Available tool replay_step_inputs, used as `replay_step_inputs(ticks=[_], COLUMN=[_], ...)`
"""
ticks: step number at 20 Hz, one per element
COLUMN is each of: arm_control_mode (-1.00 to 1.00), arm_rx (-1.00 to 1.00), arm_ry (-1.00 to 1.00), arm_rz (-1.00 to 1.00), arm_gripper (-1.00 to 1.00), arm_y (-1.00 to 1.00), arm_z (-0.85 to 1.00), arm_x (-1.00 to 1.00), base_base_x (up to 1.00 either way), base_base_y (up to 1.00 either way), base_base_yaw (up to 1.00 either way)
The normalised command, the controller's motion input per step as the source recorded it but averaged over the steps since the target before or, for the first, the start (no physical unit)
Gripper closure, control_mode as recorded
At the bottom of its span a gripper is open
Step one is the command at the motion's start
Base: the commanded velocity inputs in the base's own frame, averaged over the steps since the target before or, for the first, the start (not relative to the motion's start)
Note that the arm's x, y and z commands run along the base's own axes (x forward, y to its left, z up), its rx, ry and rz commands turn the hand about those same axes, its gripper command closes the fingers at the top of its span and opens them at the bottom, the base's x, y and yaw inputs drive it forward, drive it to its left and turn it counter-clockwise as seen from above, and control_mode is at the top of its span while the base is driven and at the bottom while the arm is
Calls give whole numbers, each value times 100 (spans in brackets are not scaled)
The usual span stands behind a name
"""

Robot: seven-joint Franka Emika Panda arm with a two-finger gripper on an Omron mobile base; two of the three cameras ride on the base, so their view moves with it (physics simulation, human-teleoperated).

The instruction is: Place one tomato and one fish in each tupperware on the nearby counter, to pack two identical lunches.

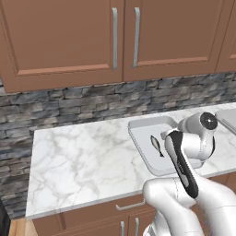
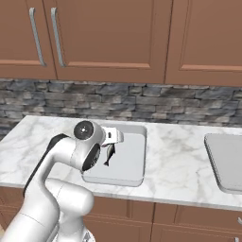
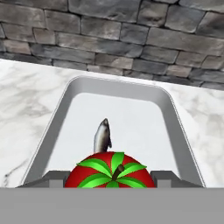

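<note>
Gripping tomato (image 3: 110,171) in hand (image 3: 109,178) | lower half cut off | grey fish (image 3: 102,136) in tupperware (image 3: 52,131)

Bare tupperware (image 3: 131,118) floor around the fish (image 3: 102,136); raised rims all round.

The white jointed arm folds forward, its two-finger claw (image 3: 112,177) pointing down, dark fingertips (image 3: 53,178) closed around something red.
</note>
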Motion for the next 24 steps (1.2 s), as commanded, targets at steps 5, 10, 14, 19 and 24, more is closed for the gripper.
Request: replay_step_inputs(ticks=[5,10,14,19,24], arm_control_mode=[-100,-100,-100,-100,-100], arm_rx=[0,0,0,0,0], arm_ry=[19,12,0,0,0], arm_rz=[-2,0,0,0,0], arm_gripper=[100,100,100,100,100], arm_y=[-55,-30,-1,0,0], arm_z=[-36,-30,-40,-45,-40], arm_x=[35,30,41,39,34], base_base_x=[0,0,0,0,0], base_base_y=[0,0,0,0,0], base_base_yaw=[0,0,0,0,0])
